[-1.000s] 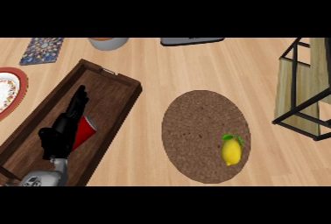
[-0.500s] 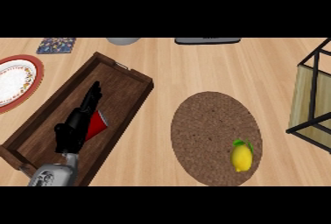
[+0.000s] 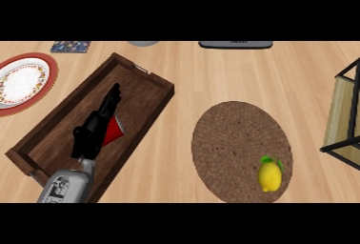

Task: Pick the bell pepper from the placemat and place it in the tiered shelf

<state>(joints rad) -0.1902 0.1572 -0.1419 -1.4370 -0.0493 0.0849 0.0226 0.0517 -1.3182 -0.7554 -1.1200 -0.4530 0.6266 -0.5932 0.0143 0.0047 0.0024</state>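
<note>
On the counter (image 3: 211, 71), your left hand (image 3: 95, 133), fingers straight at lower left, sat well left of the bell pepper (image 3: 270, 175) low on the placemat (image 3: 235, 138).

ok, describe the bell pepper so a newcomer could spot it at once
Find the round brown placemat on the counter, between the dark wooden tray and the black-framed tiered shelf. The bell pepper sits near its lower right edge. It is the only thing on the mat: small, yellow, green-stemmed.
</note>
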